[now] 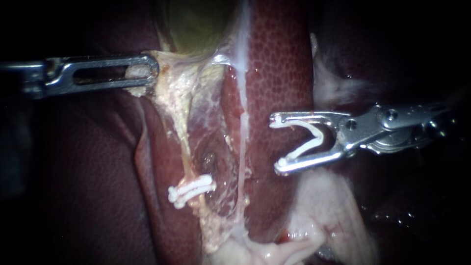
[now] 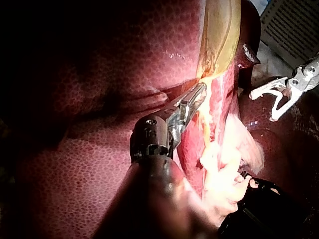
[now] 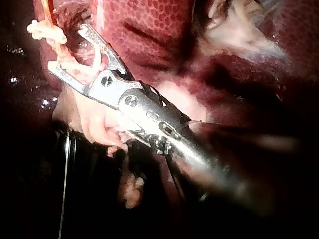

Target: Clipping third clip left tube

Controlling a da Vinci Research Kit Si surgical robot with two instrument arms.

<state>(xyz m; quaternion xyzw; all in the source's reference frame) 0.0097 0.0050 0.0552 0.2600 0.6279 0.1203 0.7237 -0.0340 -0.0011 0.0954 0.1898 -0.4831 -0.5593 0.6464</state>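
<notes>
endoscope view: left instrument (image 1: 153, 72) comes in from the left, its slotted jaws clamped together on pale tissue (image 1: 138, 91) just under the greenish gallbladder (image 1: 196, 24). the tissue is stretched taut toward the left.

left tube (image 1: 184, 142) runs as a yellowish cord from that tissue down the middle of the field. placed clips (image 1: 191, 190), white, sit across its lower end, packed close together; exact count unclear. thin pale strand (image 1: 241, 122) runs down just to the right of the tube.

right instrument (image 1: 277, 143) comes in from the right. jaws stand wide apart with a loaded clip (image 1: 309, 142) seated between them, an open white v touching both jaws. it hovers over the mottled red liver (image 1: 274, 64), right of the pale strand and well apart from the left tube. nothing lies inside the clip's mouth.

left wrist view: left instrument (image 2: 197, 94) grips at the gallbladder's base; right instrument (image 2: 273, 102) is off to the side, clip open.

right wrist view: right instrument (image 3: 67, 48), clip open, tips near pale tissue; contact unclear.
</notes>
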